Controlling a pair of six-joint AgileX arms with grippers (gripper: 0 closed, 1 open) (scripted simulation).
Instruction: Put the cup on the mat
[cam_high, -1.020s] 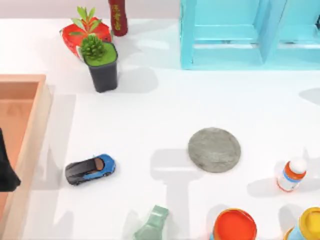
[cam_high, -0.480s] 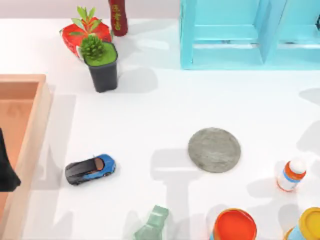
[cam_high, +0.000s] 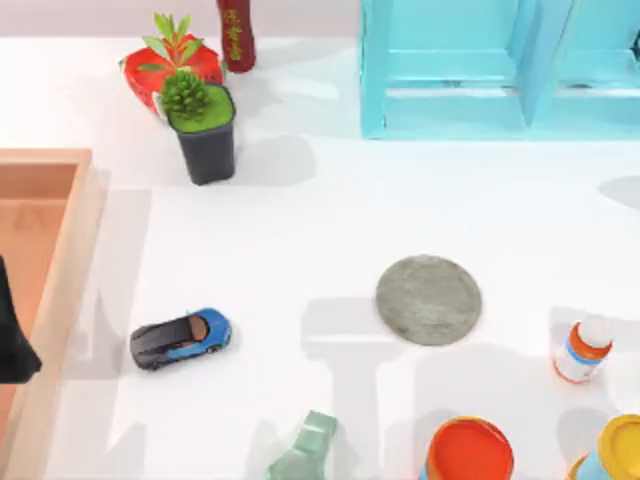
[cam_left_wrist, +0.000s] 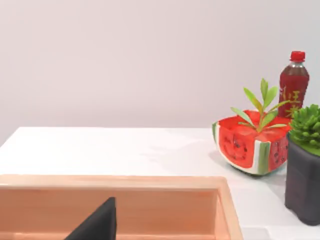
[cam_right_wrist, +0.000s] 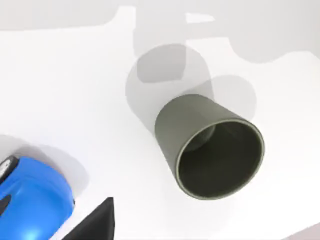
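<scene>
The cup is a plain grey-green cylinder standing upright on the white table, seen close in the right wrist view with its open mouth facing the camera. A dark wedge of my right gripper shows beside it, apart from the cup. The mat is a flat round mottled grey disc lying right of centre in the top view, with nothing on it. My left gripper is parked at the table's left edge, over the wooden tray.
A blue toy car lies left of the mat. A black succulent pot, watermelon planter and red bottle stand at the back left, a turquoise rack at the back. Orange-topped tub, small bottle and green bottle line the front.
Nothing on the table has moved. The arm shadows at the right side of the table have shifted and spread around the mat and the small bottle.
</scene>
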